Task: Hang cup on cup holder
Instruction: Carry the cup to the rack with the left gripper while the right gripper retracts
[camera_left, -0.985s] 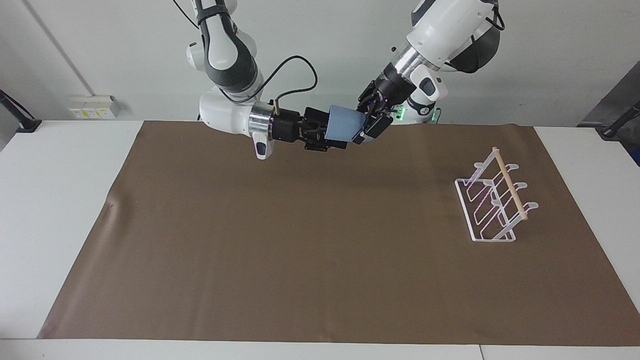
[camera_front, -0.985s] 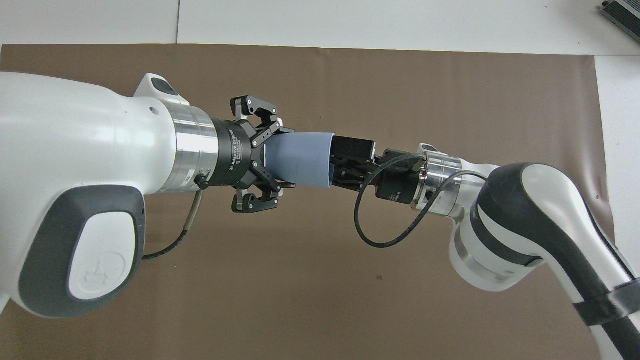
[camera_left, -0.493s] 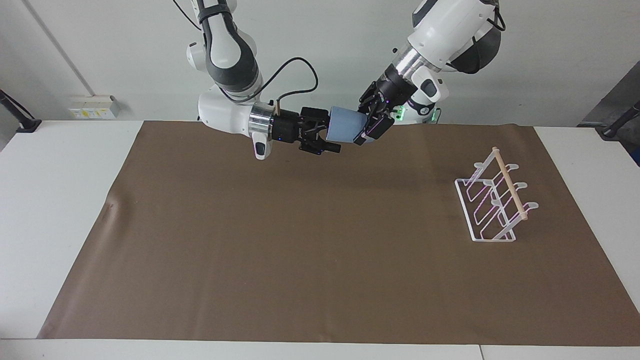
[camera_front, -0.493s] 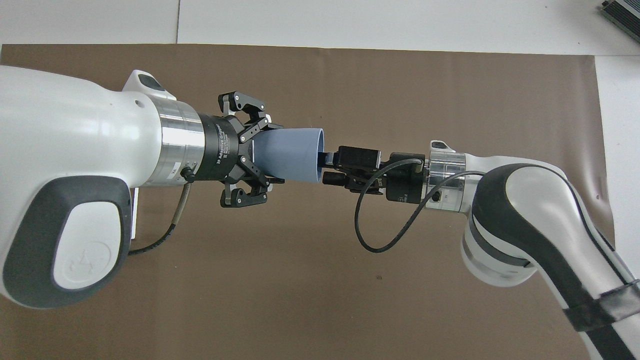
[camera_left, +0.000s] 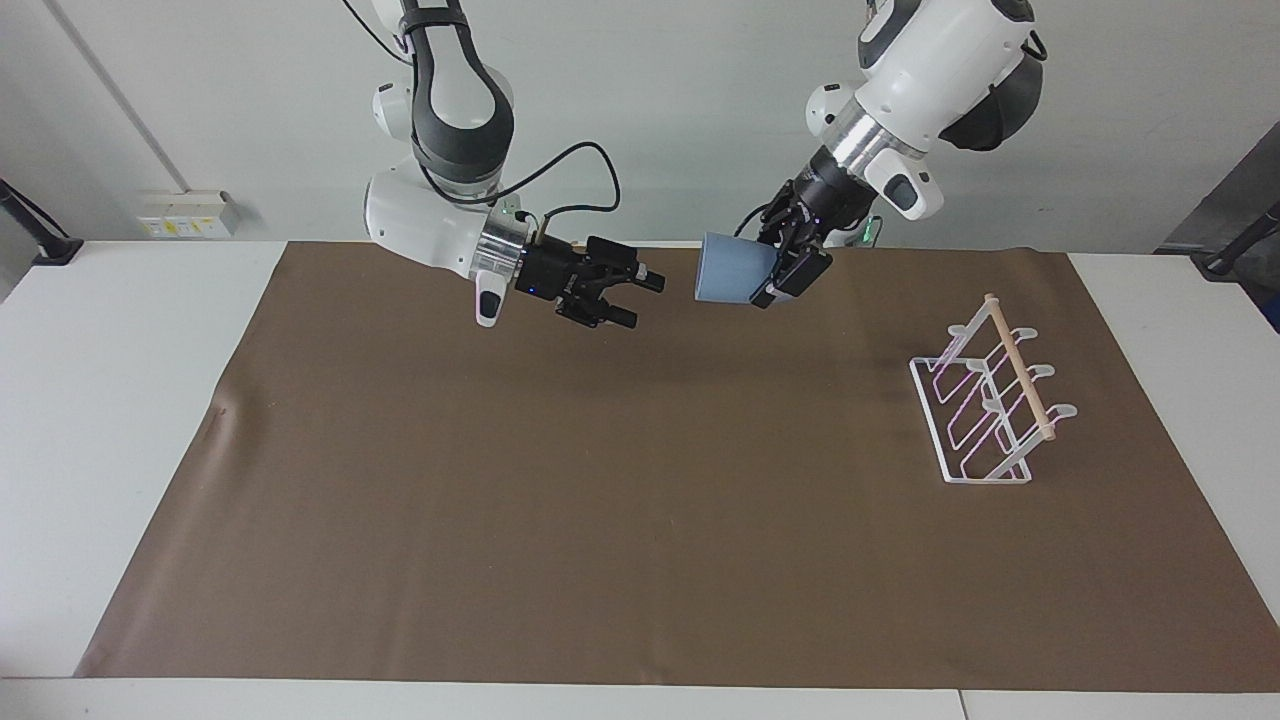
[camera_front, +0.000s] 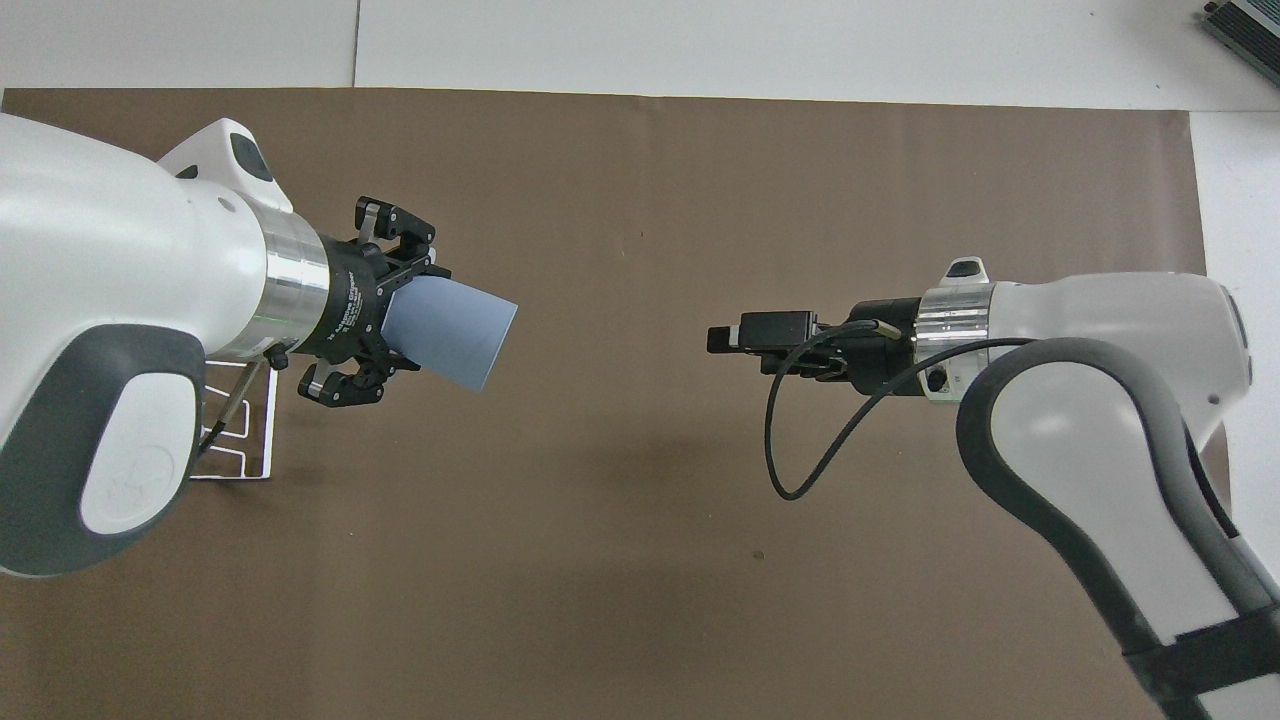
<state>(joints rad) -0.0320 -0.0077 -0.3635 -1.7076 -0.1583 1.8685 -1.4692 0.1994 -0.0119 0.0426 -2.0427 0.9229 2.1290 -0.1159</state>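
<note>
Since earlier frame, hands separated: your left hand (camera_left: 778, 268) grips cup (camera_left: 728, 270) by base, mouth outward for cup holder (camera_left: 985, 395); right hand (camera_left: 628, 293) released, empty.

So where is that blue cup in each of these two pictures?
Facing view: the cup is upper middle, held up by the left gripper.
Overhead view: the cup is left of centre, in the same gripper.
Shared landmark: the cup holder, partly hidden overhead.
</note>
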